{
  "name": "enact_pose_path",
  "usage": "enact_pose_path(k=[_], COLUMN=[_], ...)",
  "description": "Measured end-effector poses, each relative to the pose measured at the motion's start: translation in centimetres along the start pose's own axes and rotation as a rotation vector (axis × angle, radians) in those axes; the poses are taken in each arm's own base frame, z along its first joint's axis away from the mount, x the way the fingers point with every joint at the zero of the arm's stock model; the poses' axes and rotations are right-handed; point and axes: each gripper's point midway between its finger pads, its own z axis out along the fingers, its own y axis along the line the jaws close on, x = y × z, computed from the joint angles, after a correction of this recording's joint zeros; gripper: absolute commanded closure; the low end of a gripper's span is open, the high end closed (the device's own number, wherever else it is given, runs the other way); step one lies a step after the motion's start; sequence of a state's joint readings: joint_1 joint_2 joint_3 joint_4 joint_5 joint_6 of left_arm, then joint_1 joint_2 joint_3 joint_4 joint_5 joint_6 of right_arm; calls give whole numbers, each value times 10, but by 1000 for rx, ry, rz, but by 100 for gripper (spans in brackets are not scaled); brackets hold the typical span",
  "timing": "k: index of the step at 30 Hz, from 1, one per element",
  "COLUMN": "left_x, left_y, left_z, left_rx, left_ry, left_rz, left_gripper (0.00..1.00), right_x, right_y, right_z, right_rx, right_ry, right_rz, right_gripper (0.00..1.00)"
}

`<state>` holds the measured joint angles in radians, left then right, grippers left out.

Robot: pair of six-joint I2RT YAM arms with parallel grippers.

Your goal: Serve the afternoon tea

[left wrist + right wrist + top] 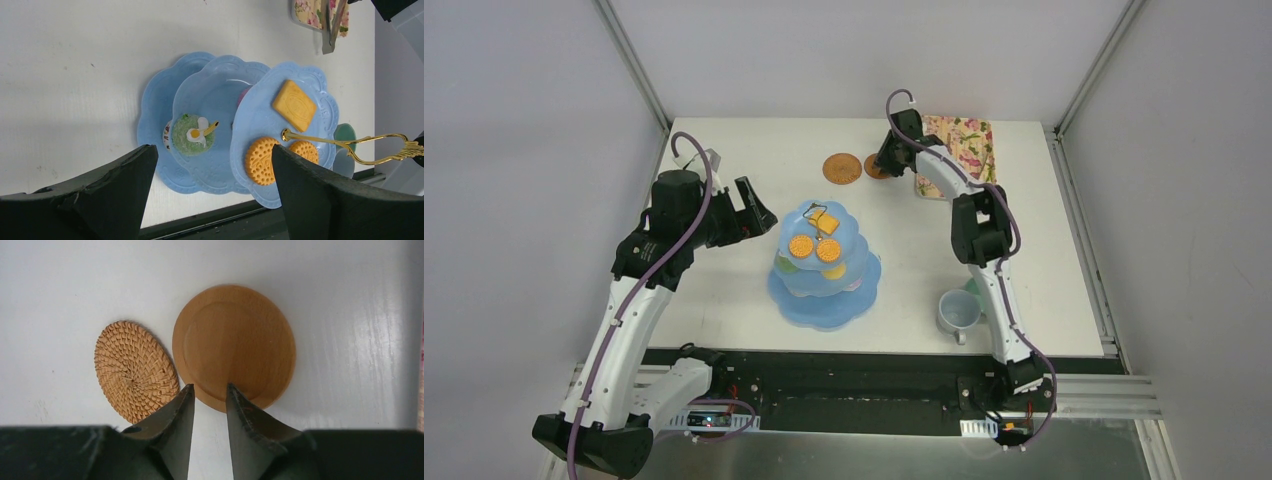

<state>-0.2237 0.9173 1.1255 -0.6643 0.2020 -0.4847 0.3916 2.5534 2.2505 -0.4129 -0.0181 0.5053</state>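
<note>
**Top view.** The stand [816, 310] sits mid-worktop. Beyond it and to its right, the right gripper [882, 165] hangs low over the wooden coaster [874, 172]. The woven coaster [842, 168] lies just left of that one. The left gripper [759, 212] hovers just left of the stand, clear of it. The grey-blue cup [959, 312] stands right of the stand towards the near edge and looks empty. The green cup [971, 287] behind it is mostly hidden by the arm.

**Left wrist view.** Jaws spread wide, nothing between them. The stand's top tier carries two round biscuits [260, 160] and a rectangular biscuit [294, 105]. The middle tier carries a green donut [192, 134]. Pieces lower down are too hidden to name.

**Right wrist view.** Jaws narrowed to a slim gap, fingertips [182, 397] at the wooden coaster's near rim. Whether they actually grip it cannot be told.

**Judgement.** The step in hand is collecting this coaster for a cup. It needs a firm hold on the rim before lifting and a level raise. It must also avoid dragging the woven coaster, which lies just beside and may be touching.
</note>
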Motion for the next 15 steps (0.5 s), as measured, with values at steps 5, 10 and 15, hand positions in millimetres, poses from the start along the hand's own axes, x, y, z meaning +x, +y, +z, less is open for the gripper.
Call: enact_pose_path(k=[5, 10, 15], left_x=[0, 0, 0], left_y=[0, 0, -1], left_z=[0, 1, 2], left_rx=[0, -1, 6], left_ry=[0, 3, 4], left_rz=[0, -1, 0], left_gripper=[12, 12, 12], right_x=[8, 27, 50], right_y=[-4, -21, -38], right_z=[-7, -27, -50], right_rx=[30, 87, 128], right_ry=[-3, 39, 101], right_rz=[-44, -75, -93], right_gripper=[68, 68, 68])
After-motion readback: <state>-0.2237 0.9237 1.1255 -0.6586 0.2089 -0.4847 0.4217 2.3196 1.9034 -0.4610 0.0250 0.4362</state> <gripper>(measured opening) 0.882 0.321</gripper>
